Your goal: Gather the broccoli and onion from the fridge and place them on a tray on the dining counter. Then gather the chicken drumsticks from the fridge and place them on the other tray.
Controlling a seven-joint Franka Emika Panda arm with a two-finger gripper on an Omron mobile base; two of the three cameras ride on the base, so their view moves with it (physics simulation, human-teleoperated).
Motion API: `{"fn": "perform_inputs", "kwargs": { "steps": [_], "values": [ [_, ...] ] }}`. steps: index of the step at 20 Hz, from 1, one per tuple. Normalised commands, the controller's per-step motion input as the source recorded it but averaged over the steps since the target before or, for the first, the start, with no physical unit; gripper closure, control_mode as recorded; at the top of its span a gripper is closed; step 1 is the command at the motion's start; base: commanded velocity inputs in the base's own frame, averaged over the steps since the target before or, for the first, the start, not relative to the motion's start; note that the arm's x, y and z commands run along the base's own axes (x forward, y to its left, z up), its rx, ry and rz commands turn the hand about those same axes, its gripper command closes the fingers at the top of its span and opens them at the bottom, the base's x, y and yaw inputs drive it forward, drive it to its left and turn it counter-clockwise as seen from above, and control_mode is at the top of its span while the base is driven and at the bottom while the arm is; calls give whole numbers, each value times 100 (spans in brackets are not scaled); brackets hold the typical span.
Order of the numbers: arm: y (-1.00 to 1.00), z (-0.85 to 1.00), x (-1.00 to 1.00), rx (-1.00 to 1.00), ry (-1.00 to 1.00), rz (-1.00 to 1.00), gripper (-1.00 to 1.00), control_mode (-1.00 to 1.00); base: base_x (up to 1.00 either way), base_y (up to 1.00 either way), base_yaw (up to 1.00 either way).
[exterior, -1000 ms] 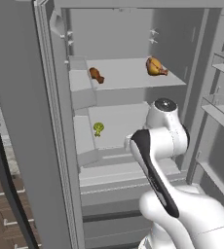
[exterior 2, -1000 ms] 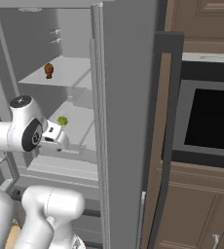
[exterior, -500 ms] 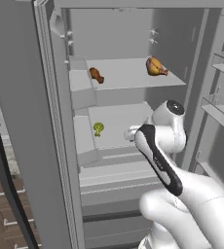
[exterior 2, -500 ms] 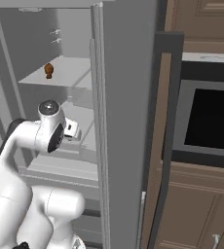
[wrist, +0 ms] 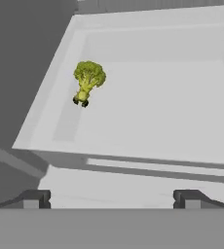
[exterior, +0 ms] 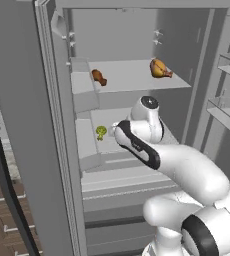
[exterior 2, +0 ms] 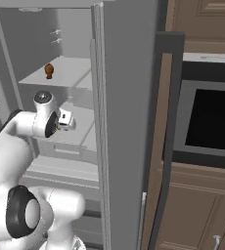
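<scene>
The pincer (wrist: 112, 199) hangs with jaws wide apart before the open tall grey fridge (exterior: 32, 125), lined up toward the small bright-green lumpy broccoli (wrist: 88, 80) on its pale middle shelf (wrist: 172, 112); probably readying a grasp.

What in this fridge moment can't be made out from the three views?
- Onion: the arm covers much of the lower shelf in the left base view, so it may sit behind.
- Broccoli: in the right base view, the arm's wrist covers its spot.
- Chicken drumsticks: the open fridge door hides one in the right base view.
- Gripper: fingertips show, cut at the hand view's bottom.
</scene>
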Motion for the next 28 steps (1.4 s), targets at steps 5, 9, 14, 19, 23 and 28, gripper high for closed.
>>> {"fn": "perform_inputs", "kwargs": {
  "steps": [5,9,14,19,23,28],
  "values": [
    [45,-16,68,0,-4,-2,-100,-100,0,0,0],
    [11,-3,47,-2,9,-4,-100,-100,0,0,0],
    [31,-8,61,-1,9,-7,-100,-100,0,0,0],
    [19,-15,50,-1,1,-5,-100,-100,0,0,0],
    [0,-27,30,0,1,-1,-100,-100,0,0,0],
    [0,-33,18,0,0,0,-100,-100,0,0,0]
  ]
}}
